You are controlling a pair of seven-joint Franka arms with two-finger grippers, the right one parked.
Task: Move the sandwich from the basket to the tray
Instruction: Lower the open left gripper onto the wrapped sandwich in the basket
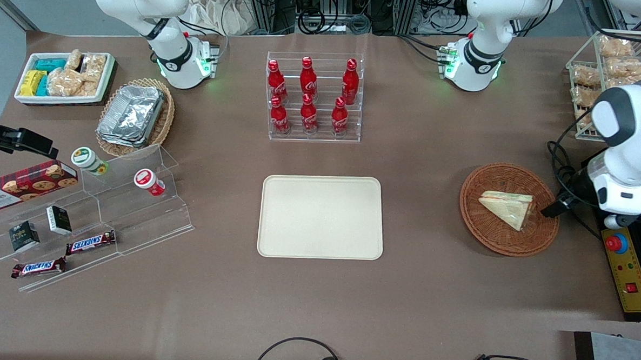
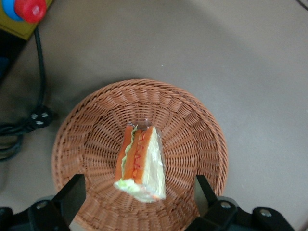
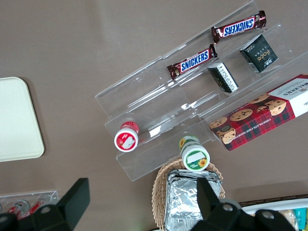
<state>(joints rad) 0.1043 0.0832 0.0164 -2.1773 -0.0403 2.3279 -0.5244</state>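
Brown paper covers the counter (image 1: 429, 293), seen from the front with the robots at its farther edge. Toward the working arm's end sits the round reddish-brown wicker basket (image 1: 491, 236), and the wrapped sandwich (image 1: 506, 208) lies inside it, a pale wedge with orange and green filling along one edge. The tool (image 2: 137, 192) hangs above the basket, its two dark fingers (image 2: 72, 195) spread wide, one to each side of the sandwich and not touching it. Near the middle of the counter lies the cream tray (image 1: 321, 216), well apart from the basket. Farther from the camera than the tray stands a clear rack of red bottles (image 1: 309, 95).
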